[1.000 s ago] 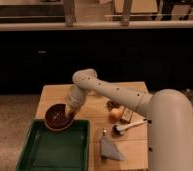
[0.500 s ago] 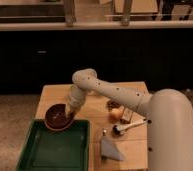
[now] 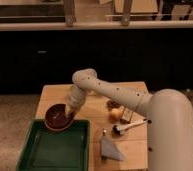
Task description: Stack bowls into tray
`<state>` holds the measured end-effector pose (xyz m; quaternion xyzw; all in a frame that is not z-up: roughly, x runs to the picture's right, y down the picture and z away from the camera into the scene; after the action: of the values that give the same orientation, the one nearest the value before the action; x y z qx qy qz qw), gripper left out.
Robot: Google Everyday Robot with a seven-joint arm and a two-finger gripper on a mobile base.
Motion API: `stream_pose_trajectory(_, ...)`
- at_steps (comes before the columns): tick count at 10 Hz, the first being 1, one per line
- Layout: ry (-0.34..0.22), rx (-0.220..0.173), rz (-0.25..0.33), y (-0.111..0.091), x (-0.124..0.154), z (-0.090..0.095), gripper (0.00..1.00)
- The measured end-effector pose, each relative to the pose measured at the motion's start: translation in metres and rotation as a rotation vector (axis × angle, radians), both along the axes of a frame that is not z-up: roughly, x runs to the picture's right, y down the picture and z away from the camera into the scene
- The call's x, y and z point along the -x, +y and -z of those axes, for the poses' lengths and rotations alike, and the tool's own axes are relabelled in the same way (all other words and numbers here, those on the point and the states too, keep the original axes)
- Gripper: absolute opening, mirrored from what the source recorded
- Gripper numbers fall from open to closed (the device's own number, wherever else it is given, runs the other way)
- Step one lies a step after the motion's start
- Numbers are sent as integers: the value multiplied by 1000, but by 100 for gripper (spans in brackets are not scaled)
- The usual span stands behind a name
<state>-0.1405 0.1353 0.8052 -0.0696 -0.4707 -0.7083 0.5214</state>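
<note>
A round, shallow bowl [image 3: 56,116] — dark maroon-brown inside, with an orange-red outer edge showing beneath — is seen tilted over the far rim of the tray [image 3: 54,148]. The gripper [image 3: 70,116] is placed at the bowl's right edge. The tray — large, rectangular, dark green, raised-rimmed — is set at the table's front left.
</note>
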Motion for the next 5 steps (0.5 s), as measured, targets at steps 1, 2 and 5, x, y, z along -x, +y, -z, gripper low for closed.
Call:
stream_pose_trajectory(1,-1,-3,0,1,-1,2,0)
stream_pose_trajectory(2,4,-22,3,1,-7,9,0)
stream_pose_trajectory(5,-9,-81,-20,-3,-11,51,0)
